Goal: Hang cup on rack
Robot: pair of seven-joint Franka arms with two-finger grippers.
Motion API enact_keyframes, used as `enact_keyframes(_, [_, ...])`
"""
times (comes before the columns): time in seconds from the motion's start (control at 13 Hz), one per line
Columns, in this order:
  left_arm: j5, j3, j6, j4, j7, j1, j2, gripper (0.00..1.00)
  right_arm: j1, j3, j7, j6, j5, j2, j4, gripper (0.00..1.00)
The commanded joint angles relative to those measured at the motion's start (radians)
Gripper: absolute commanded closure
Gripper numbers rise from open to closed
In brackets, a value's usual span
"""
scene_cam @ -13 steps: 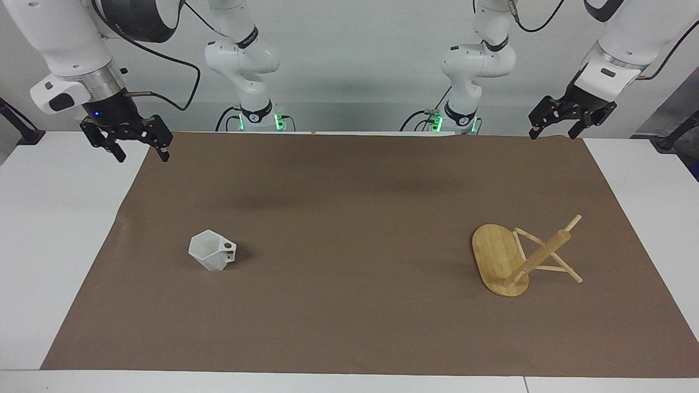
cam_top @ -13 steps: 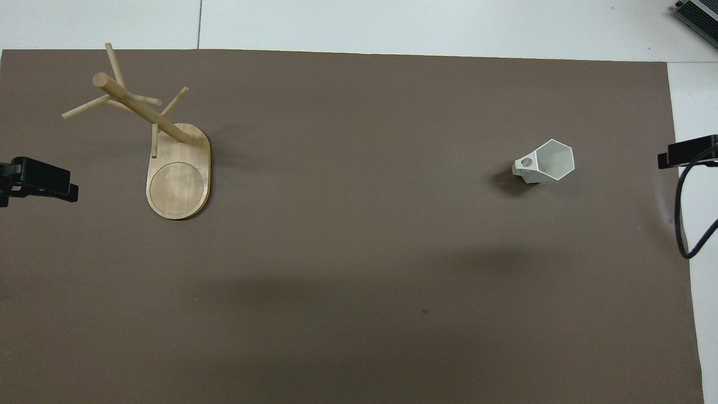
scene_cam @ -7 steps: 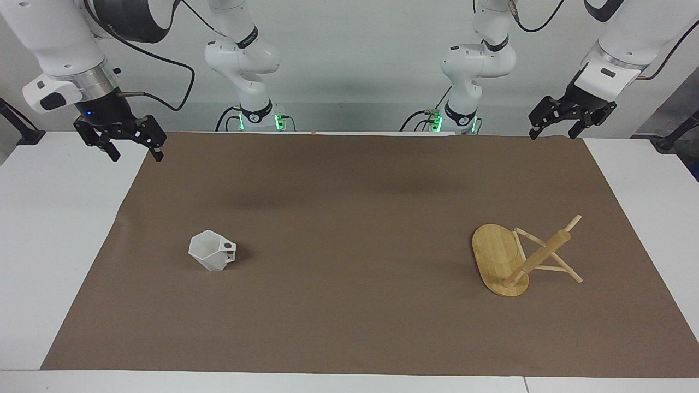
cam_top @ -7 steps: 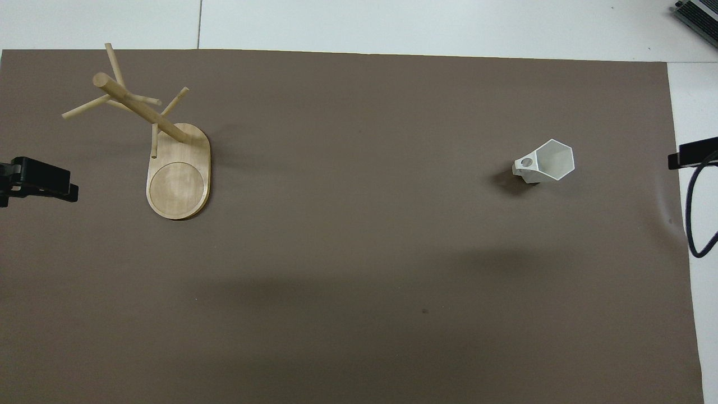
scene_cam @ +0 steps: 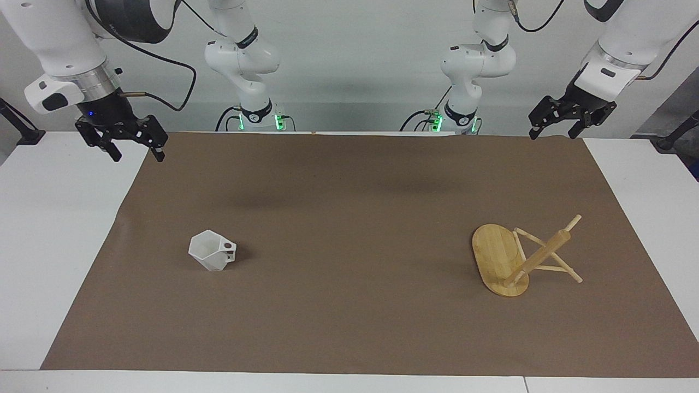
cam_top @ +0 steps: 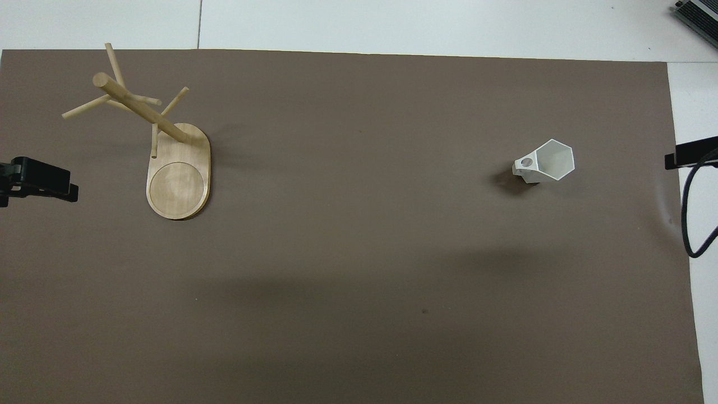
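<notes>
The right gripper (scene_cam: 134,147) hangs in the air over the edge of the brown mat (scene_cam: 349,218) at the right arm's end of the counter (scene_cam: 49,229), close to the robots; its two black fingers point down and stand clearly apart, holding nothing; in the overhead view only a black tip of it (cam_top: 691,152) shows at the frame's edge, with a black cable (cam_top: 693,224) looping below it. The white faceted cup (scene_cam: 211,250) sits on the mat well apart from this gripper, farther from the robots and a little toward the middle of the counter; it stands upright, open mouth up, with its hexagonal rim plain from above (cam_top: 547,161); its blocky handle, pierced by a round hole, points toward the left arm's end.

The left gripper (scene_cam: 556,126) is raised over the mat's corner at the left arm's end, near the robots; its fingers are also spread and empty; its tip (cam_top: 39,180) enters the overhead view from the side. The bamboo mug rack (scene_cam: 513,261) stands on the mat well apart from that gripper, farther from the robots; its oval base lies flat, the thick post rising from the end of the base farther from the robots, thin pegs jutting from it (cam_top: 140,109); the pegs carry nothing. Cup and rack lie well apart, at about the same depth on the counter.
</notes>
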Motion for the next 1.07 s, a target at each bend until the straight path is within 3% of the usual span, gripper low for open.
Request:
enact_keyframes(0.0, [0.022,0.005,-0.005,-0.029,-0.011,-0.007,-0.027,0.00,0.003,0.022,-0.004,0.026,-0.008,-0.021,-0.028,0.00])
enact_keyframes(1.0, [0.022,0.005,-0.005,-0.029,-0.011,-0.007,-0.027,0.00,-0.005,0.040,-0.007,0.026,-0.007,-0.021,-0.028,0.00])
